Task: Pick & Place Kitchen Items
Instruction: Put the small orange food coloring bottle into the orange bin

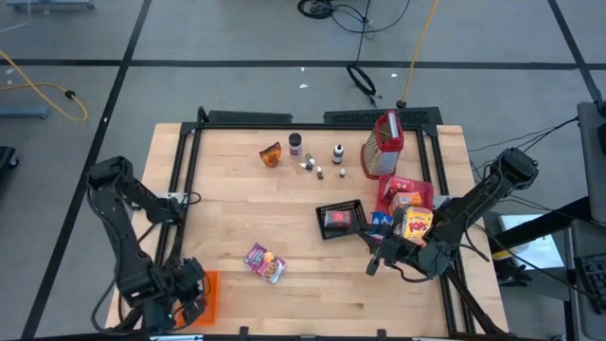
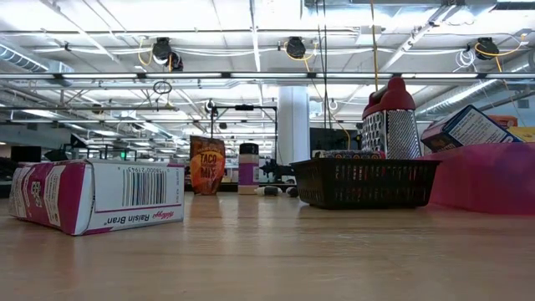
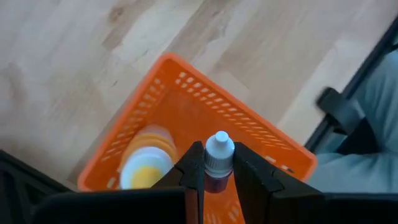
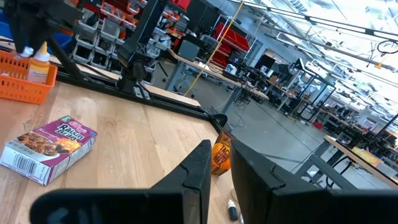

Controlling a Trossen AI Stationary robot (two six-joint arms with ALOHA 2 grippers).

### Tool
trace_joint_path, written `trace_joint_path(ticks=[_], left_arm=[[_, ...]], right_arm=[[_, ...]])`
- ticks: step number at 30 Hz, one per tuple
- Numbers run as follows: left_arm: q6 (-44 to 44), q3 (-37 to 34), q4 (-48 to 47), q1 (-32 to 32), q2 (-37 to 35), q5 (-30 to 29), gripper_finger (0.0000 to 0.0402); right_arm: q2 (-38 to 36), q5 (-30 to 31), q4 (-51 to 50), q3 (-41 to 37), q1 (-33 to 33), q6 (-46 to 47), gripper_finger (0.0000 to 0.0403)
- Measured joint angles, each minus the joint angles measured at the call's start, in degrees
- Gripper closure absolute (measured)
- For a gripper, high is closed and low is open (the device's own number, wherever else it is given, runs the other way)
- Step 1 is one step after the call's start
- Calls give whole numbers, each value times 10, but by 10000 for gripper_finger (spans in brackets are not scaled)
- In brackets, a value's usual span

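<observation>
Left gripper (image 3: 217, 177) clenched on small white-capped bottle (image 3: 218, 158), held above orange plastic mesh crate (image 3: 186, 102) at the table's near-left corner. Right gripper (image 4: 219, 163) slightly open, empty, above the table beside the black mesh basket (image 1: 341, 219).

At the left wrist view's bottom centre, the small bottle's (image 3: 219, 163) lower half is hidden between the fingers (image 3: 194, 174).
</observation>
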Motion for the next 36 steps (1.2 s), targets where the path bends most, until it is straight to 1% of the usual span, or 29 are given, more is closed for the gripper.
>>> trace_joint_path(ticks=[12,18,21,29,36], left_arm=[[-3,-27,15,0,0,-5,345],[-27,-39,16,9,0,-5,341],[-26,-38,20,14,0,-5,322],[-16,-38,23,19,0,-5,257],[-15,-38,37,19,0,-5,234]], right_arm=[[0,0,0,0,0,0,348],[0,0,0,0,0,0,348],[0,0,0,0,0,0,348],[0,0,0,0,0,0,348],[0,0,0,0,0,0,348]])
